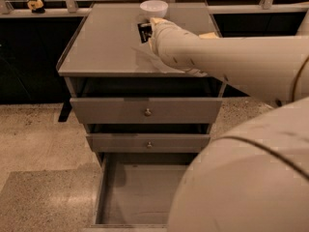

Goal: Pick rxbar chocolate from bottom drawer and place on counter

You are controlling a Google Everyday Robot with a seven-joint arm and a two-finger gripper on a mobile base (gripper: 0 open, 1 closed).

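The gripper (152,24), its hold hidden by the robot's own arm (227,57), has the rxbar chocolate (144,32) above the far counter (101,52). A white bowl (153,7) stands just beyond, and the bottom drawer (135,192) gapes nearer.

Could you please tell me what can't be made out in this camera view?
Camera view:
1. The gripper, over the counter with the rxbar chocolate: its wrist hides its hold on the bar.
2. The bottom drawer: the arm covers its right side.
3. The yellow sponge: mostly behind the arm.
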